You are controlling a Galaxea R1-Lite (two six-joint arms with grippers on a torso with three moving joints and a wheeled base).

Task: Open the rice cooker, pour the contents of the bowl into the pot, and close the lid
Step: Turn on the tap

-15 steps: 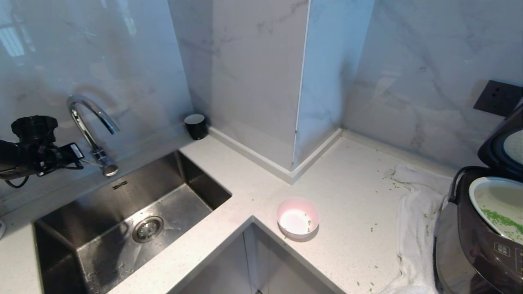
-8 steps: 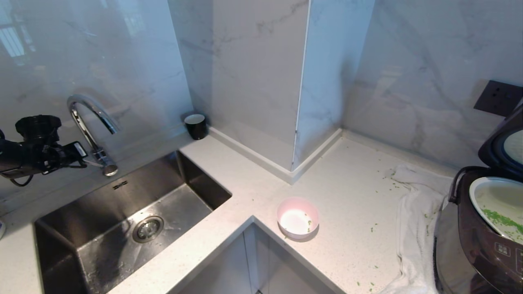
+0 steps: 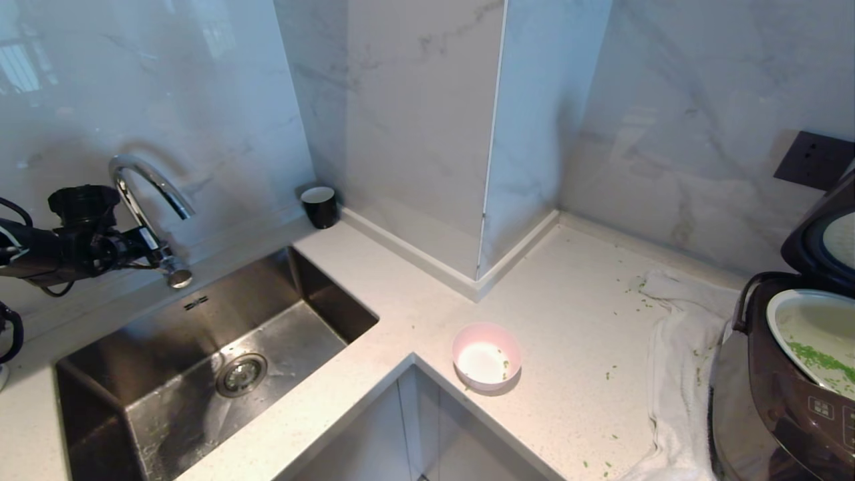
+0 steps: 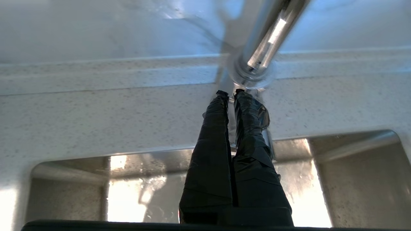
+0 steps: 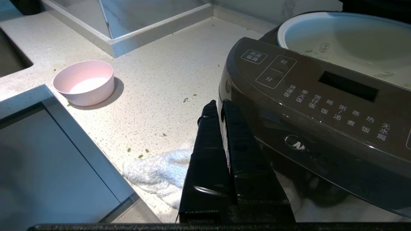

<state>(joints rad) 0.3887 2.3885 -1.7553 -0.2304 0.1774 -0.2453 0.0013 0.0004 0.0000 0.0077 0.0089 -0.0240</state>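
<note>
On the far right of the worktop (image 3: 574,347) sits the rice cooker (image 3: 781,394), dark brown, with its lid (image 3: 825,240) standing up and open. Its pot (image 3: 795,321) is pale inside, and the contents (image 3: 818,361), little green bits, lie in a strip on the pot's bottom. The bowl (image 3: 486,355) is pink outside and white inside. It stands upright near the inner corner of the worktop, well apart from the cooker, with only a few green flecks inside it. More green flecks are scattered on the worktop between the bowl and the cooker. A white towel (image 3: 681,374) lies crumpled beside the cooker and partly under it. Across on the left is a steel sink (image 3: 200,374) with a round drain (image 3: 240,374). A shiny curved tap (image 3: 150,214) rises behind it. A small black cup (image 3: 320,206) with a white rim stands in the back corner by the marble wall. A dark socket (image 3: 815,160) is on the wall above the cooker. The left pincer (image 4: 230,94) hangs over the back edge of the sink, its fingers together, with the tips just beside the base of the tap. The right pincer (image 5: 216,107) is low by the front of the cooker, above the towel, its black fingers pressed together and holding nothing.
</note>
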